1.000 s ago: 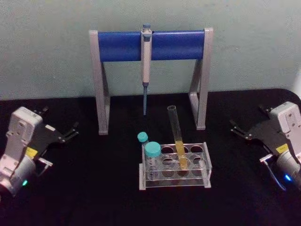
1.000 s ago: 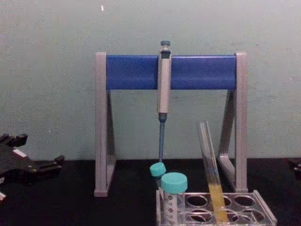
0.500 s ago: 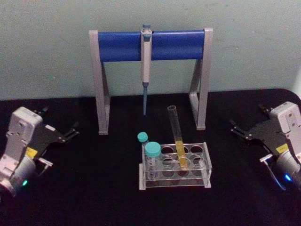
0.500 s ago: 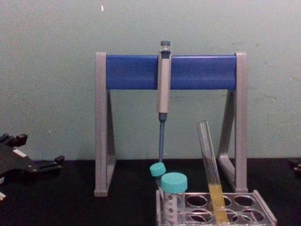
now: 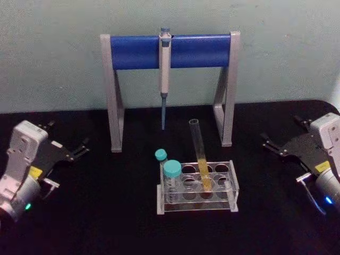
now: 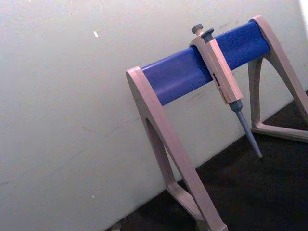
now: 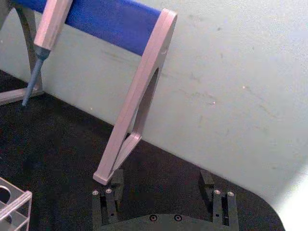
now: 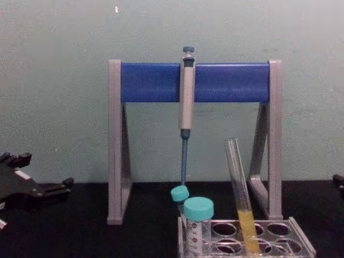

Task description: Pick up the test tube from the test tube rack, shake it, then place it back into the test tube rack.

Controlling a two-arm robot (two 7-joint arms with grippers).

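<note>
The test tube [image 5: 197,146], long clear glass with yellow liquid in its lower part, leans in a middle hole of the test tube rack [image 5: 197,206]. The chest view has the same tube [image 8: 239,183] tilted in the rack [image 8: 301,244]. My left gripper [image 5: 66,137] is held open above the black table far to the left of the rack. At the far right my right gripper [image 5: 281,131] is also open, holding nothing. In the right wrist view its two fingers [image 7: 109,197] stand wide apart, with a corner of the rack [image 7: 12,207] at the edge.
Two teal-capped vials [image 5: 171,170] stand at the rack's left end. Behind the rack rises a grey-and-blue pipette stand [image 5: 133,51] with a pipette [image 5: 165,64] hanging from its bar. A pale wall closes off the back of the black table [image 5: 106,223].
My right gripper has drifted slightly to the right. The left gripper, tube and rack have not moved.
</note>
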